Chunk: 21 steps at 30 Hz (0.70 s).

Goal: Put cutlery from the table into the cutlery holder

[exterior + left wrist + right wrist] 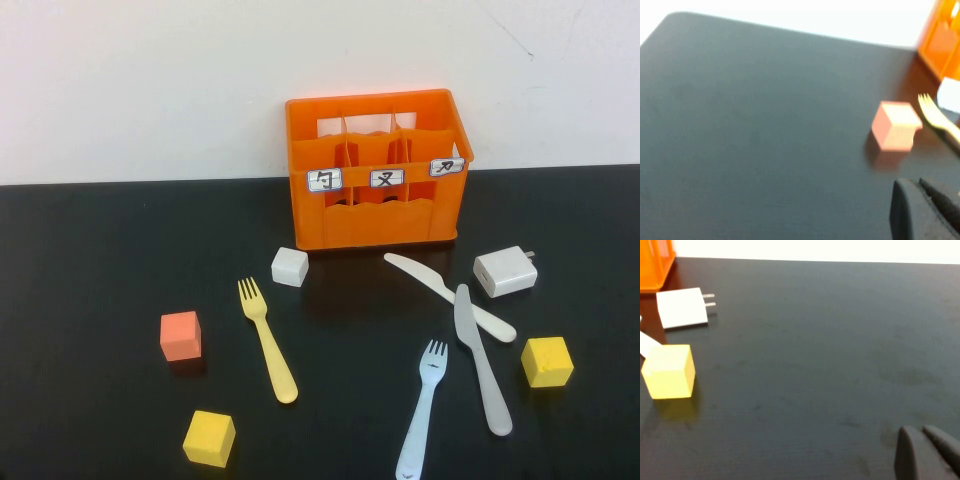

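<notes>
With all four cutlery pieces lying on the table (100,260) at the holder's (378,170) six o'clock, nothing is stowed yet, so the left gripper (920,200) and right gripper (922,445) hang shut and empty, the left moving, the right still.

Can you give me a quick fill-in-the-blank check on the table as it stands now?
1. The cream-white knife and the grey knife ____ each other.
2. The yellow fork lies between the orange cube and the pale blue-white ____.
3. The orange cutlery holder holds ____ cutlery pieces.
4. The left gripper and right gripper are both ____, holding nothing.

Missing words: cross; fork; no; shut
</notes>
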Available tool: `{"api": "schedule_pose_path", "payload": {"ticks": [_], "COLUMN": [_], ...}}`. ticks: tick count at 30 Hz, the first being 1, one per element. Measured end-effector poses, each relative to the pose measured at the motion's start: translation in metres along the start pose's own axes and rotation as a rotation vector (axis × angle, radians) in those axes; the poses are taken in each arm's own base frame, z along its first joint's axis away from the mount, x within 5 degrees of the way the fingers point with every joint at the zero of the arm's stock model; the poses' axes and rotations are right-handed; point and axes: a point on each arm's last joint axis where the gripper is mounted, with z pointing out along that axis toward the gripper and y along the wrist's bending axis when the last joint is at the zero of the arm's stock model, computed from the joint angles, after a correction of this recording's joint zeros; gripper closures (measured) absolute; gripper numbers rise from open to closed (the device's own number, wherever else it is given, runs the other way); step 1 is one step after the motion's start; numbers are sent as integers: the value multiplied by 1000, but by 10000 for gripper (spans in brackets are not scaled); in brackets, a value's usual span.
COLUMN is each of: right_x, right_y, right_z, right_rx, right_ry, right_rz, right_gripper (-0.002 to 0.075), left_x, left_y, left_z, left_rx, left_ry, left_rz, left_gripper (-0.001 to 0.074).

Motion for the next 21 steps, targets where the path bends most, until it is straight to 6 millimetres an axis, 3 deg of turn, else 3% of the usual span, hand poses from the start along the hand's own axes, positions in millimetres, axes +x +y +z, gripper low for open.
{"api": "schedule_pose_path", "payload": {"ticks": [9,21], "right_x": [-3,-40], "right_y": [0,0], "right_z": [1,-9], "right_rx": [1,4], "right_ry": [-60,-487], "right_rz": [-4,-10], "right_gripper": [728,728], "left_x": [-26,-44], "left_y": [-2,-3], "left_z": [-4,-11], "left_rx": [23,40], "left_ry": [-291,-505], "left_rz": [2,2], "left_gripper": [736,736]}}
